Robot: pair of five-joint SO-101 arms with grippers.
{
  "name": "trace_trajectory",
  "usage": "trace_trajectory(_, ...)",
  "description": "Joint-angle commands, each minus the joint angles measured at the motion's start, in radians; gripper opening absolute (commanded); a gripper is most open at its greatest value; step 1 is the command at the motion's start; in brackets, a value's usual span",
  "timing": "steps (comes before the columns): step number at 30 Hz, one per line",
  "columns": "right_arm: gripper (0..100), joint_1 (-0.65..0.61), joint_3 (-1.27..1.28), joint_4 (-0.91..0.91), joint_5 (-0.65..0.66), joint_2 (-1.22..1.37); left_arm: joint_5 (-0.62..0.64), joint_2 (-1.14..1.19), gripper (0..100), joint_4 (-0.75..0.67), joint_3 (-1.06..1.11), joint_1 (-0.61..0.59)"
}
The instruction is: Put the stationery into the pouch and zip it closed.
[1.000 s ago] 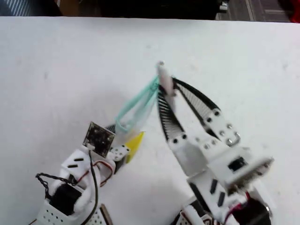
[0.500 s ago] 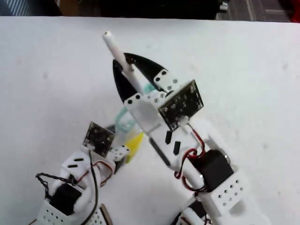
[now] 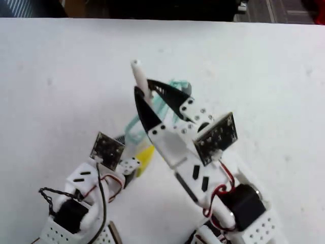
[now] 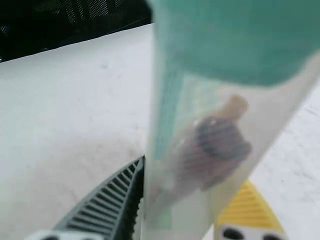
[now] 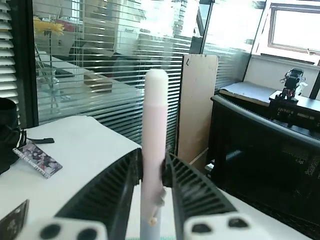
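Observation:
A clear pouch with a teal zipper band is held off the white table by my left gripper, which is shut on its near end between a grey and a yellow finger. Close up, the pouch has a dark item showing through its wall, and the left gripper clamps its lower part. My right gripper hangs over the pouch's far end, shut on a white-pink pen. Its black fingers cover part of the pouch. The pen stands up between the right gripper's fingers.
Bare white table spreads to the left, right and far side of the arms, ending at a dark far edge. A small card lies on a table in the room behind, near window blinds and a black desk.
The right gripper swung the pen from the pouch's far end up and to the left, and has now brought it back and lower over the pouch. The left arm kept still.

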Motion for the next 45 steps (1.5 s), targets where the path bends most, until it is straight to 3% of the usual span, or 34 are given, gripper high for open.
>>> trace_trajectory(1, 1.7, -0.005, -0.006, 0.076, 0.017, -0.021, 0.003, 0.002, 23, 0.000, -0.026, 0.008)
trace_trajectory(8, 3.3, -0.005, -0.003, 0.176, 0.078, -0.021, 0.003, 0.002, 21, 0.000, -0.026, 0.008)
trace_trajectory(14, 27.4, -0.005, -0.009, 0.219, 0.077, -0.024, 0.003, 0.002, 21, 0.000, -0.026, 0.008)
trace_trajectory(20, 22.6, -0.005, -0.020, 0.217, 0.081, -0.022, 0.003, 0.002, 20, 0.000, -0.026, 0.008)
trace_trajectory(36, 22.7, 0.002, -0.103, 0.263, 0.071, -0.010, 0.003, 0.002, 20, 0.000, -0.023, 0.010)
trace_trajectory(40, 28.6, 0.002, -0.269, 0.384, -0.078, 0.150, 0.003, 0.002, 20, 0.000, -0.021, 0.010)
trace_trajectory(45, 33.6, 0.074, -0.681, 0.639, -0.333, 0.512, 0.002, 0.002, 20, 0.000, -0.020, 0.008)
